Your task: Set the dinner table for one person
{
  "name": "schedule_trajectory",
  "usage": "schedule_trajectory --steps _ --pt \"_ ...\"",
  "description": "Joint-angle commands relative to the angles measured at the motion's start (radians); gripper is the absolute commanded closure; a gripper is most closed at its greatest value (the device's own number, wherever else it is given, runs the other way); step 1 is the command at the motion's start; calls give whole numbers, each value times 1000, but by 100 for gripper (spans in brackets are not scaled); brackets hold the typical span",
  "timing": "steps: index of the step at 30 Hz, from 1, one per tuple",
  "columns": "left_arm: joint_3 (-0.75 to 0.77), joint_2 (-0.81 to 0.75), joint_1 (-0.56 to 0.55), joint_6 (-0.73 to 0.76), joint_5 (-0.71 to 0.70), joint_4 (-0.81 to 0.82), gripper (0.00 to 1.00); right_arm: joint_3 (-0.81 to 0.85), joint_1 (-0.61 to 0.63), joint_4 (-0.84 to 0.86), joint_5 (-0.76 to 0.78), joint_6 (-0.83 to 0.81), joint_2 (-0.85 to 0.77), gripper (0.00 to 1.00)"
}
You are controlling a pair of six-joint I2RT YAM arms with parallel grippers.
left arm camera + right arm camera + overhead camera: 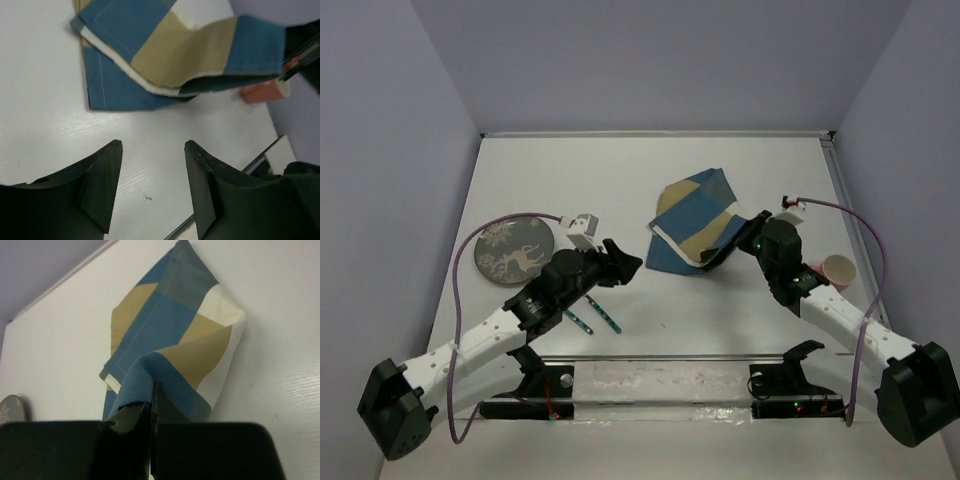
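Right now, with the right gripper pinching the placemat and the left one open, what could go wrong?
1. The right gripper holds only a thin edge of the placemat, so the cloth may slip out when pulled.
2. The placemat lies folded over itself; dragging from one edge may leave it bunched.
3. The pink cup sits close beside the right arm; a sideways swing could knock it.

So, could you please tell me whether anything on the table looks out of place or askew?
Yes: the checked placemat lies folded over itself and skewed rather than flat, one edge pinched up in the shut right claw.
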Motion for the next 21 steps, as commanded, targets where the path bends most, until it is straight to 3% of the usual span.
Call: schedule_trajectory --steps 1,4,9,13,15,21 --pt "-15 137 -135 -57 -210 105 40 -36 18 18 40 34 -71 100" --pt "13 273 -201 -48 -323 102 43 -53 18 -39 40 39 -94 100" --pt "31 394 -202 -49 -367 104 43 -48 18 -160 15 2 -136 86" --pt "77 500 -207 -40 -411 85 43 -42 18 -231 -38 -24 -169 62" --pt "105 535 -212 -39 -432 65 43 -27 27 -281 -43 -52 -180 55" --pt "131 626 -213 -81 -459 116 40 27 27 -400 -51 -130 -301 52"
